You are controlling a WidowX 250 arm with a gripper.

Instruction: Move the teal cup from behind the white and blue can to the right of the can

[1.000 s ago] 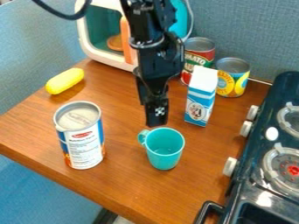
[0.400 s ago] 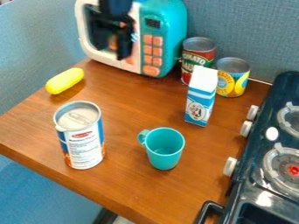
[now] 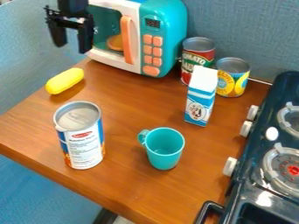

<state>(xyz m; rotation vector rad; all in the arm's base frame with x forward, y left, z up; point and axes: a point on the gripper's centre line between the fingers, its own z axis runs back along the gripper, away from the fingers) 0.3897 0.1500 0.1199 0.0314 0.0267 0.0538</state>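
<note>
The black gripper (image 3: 71, 46) hangs at the upper left, open, its two fingers pointing down with nothing between them. It is in front of the left edge of the toy microwave (image 3: 153, 26), above and behind the yellow corn-shaped toy (image 3: 64, 81). A large can with a white and blue label (image 3: 85, 146) stands upright at the left front. To its right is an upright teal cup (image 3: 164, 151), handle toward the left. Behind the cup stands a blue and white milk carton (image 3: 199, 100).
A tomato can (image 3: 197, 54) and a yellow-labelled can (image 3: 234, 78) stand at the back right, behind the carton. A dark toy stove (image 3: 262, 162) with white knobs borders the wooden table (image 3: 134, 188) on the right.
The gripper has moved from above the table's middle, just behind the cup, up and left past the microwave's front. Its two fingers now show spread apart. The objects have stayed in place.
</note>
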